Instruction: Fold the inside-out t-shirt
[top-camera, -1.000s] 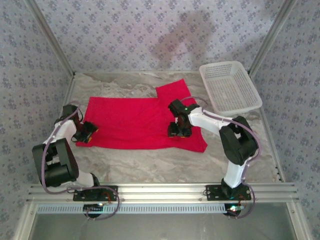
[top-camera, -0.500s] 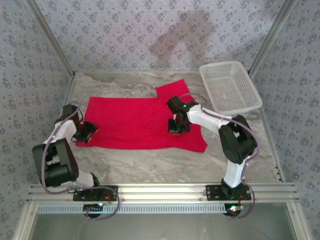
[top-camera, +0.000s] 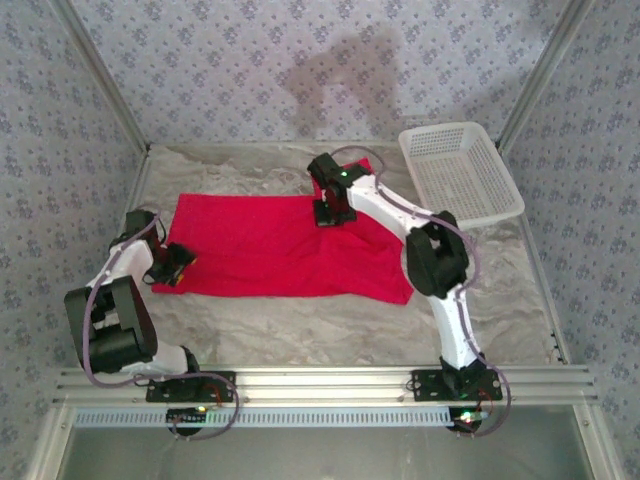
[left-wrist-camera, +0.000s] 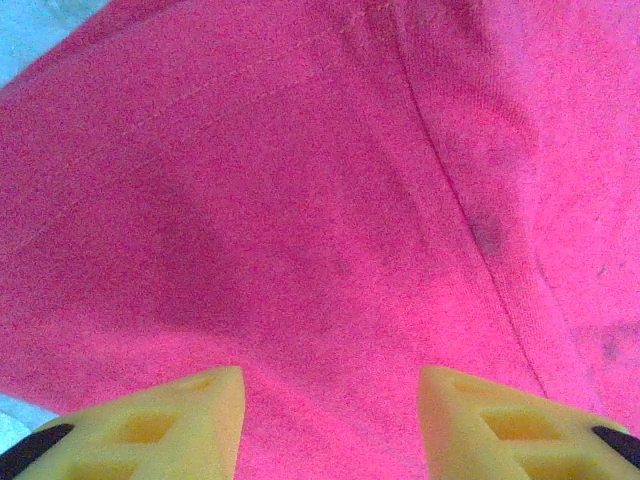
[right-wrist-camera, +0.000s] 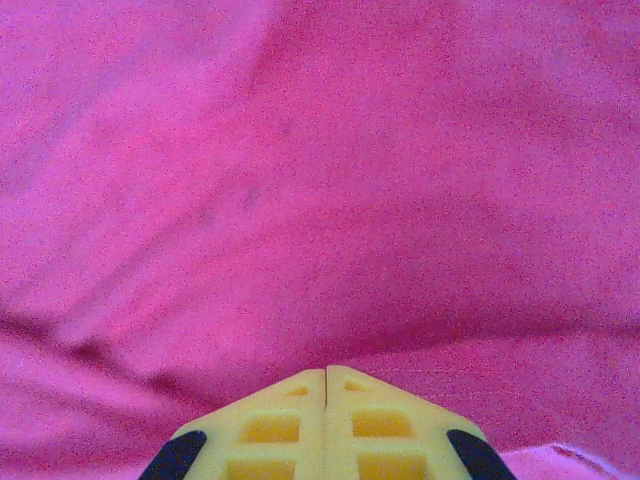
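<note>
Two sets of fingers hang over the inside-out t-shirt (top-camera: 260, 245), which we see spread flat on the worktop (top-camera: 300, 330). At its left edge the left fingers (left-wrist-camera: 190, 420) stand partly open, gripping nothing. Near its far sleeve the right fingers (right-wrist-camera: 280, 430) are pressed together, and we cannot tell whether they pinch cloth.

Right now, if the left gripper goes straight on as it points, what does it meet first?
The left gripper, jaws apart, would meet the red t-shirt first; gap unclear.
</note>
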